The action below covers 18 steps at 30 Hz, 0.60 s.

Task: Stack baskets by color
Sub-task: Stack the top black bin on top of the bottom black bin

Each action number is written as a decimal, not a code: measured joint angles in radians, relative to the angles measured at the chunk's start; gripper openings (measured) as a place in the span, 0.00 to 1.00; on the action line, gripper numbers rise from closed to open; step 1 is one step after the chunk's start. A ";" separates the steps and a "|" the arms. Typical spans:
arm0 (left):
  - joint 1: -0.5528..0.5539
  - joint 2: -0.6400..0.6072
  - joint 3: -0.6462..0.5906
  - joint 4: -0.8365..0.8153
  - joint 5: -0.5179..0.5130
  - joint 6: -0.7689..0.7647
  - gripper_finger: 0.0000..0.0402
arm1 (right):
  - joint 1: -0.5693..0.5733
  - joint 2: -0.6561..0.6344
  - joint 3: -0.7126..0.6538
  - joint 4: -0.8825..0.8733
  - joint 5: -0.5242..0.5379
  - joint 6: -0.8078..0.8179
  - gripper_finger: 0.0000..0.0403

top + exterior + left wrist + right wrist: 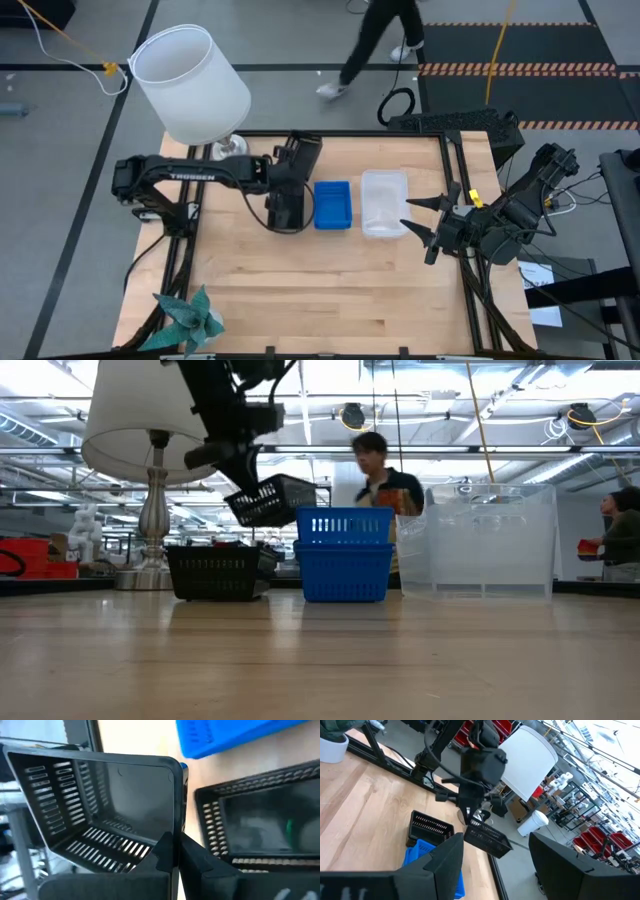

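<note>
My left gripper (293,168) is shut on a black basket (270,500) and holds it in the air, above and a little to the far side of another black basket (212,572) that stands on the table. To the right of that stands a stack of blue baskets (343,555), then a stack of clear baskets (480,540), all on their bottoms. My right gripper (420,215) hovers open at the table's right, to the right of the clear baskets (384,202), with nothing between its fingers. My left gripper pinches one side wall (175,820) of the black basket at its rim, one finger inside the basket and one outside. The fingers come slanting down from the table's left. The basket hangs tilted, lifted clear of the table and of the other black basket (260,820).
A lamp with a white shade (190,80) stands at the far left corner. A teal plant in a white pot stands at the near left corner. The near half of the wooden table (330,290) is bare. A person (375,45) walks past beyond the far edge.
</note>
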 joint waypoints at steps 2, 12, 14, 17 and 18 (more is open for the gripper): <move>-0.026 0.000 0.019 -0.018 0.000 -0.053 0.02 | 0.000 0.000 0.000 0.000 0.000 0.000 0.54; -0.143 0.001 0.096 -0.203 0.002 -0.358 0.03 | 0.000 0.000 0.000 0.000 0.000 0.002 0.54; -0.166 0.001 0.106 -0.228 0.002 -0.402 0.02 | 0.000 0.000 0.000 0.000 0.000 0.009 0.54; -0.196 0.001 0.108 -0.253 0.002 -0.458 0.02 | 0.000 0.000 0.000 0.000 0.000 0.023 0.54; -0.205 0.001 0.108 -0.259 0.002 -0.475 0.02 | 0.000 0.000 0.000 0.000 0.000 0.027 0.54</move>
